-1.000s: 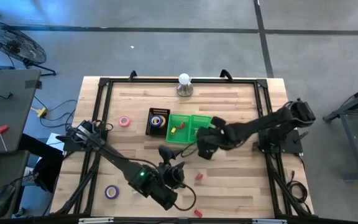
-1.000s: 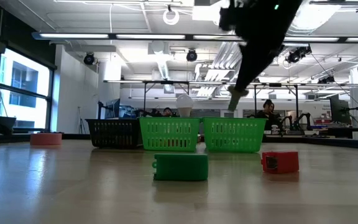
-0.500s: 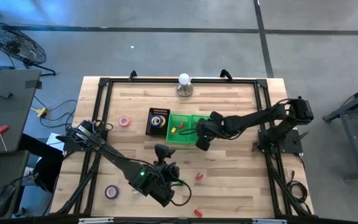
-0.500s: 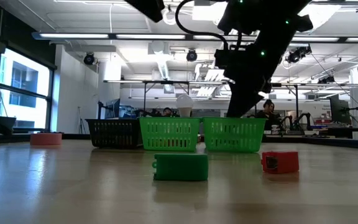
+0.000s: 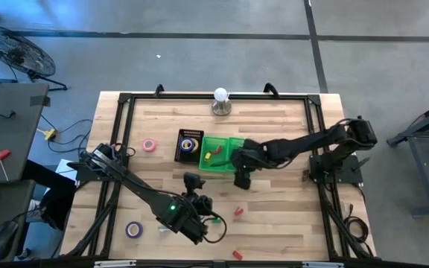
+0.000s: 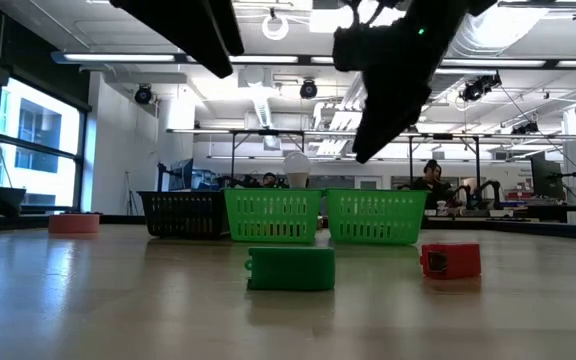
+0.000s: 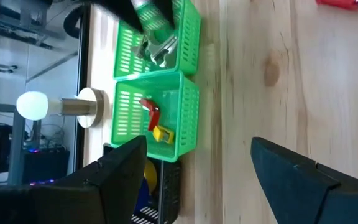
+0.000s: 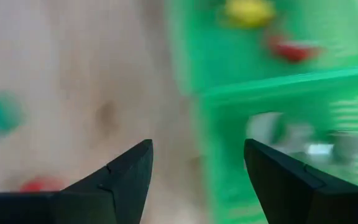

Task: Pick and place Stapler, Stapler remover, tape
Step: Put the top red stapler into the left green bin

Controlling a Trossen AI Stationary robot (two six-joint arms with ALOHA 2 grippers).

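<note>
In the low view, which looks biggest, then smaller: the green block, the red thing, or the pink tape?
1. Green block, though it may sit nearer the camera.
2. Red thing.
3. Pink tape, which lies farther back, so it may only look small.

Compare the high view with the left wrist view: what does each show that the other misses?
Only the high view shows the pink tape and the purple tape on the table, plus both arms whole. Only the left wrist view shows a silver stapler lying in the right green basket, and the left gripper with its fingers open. Both show the left green basket holding a red and a yellow item, and the white lamp.
</note>
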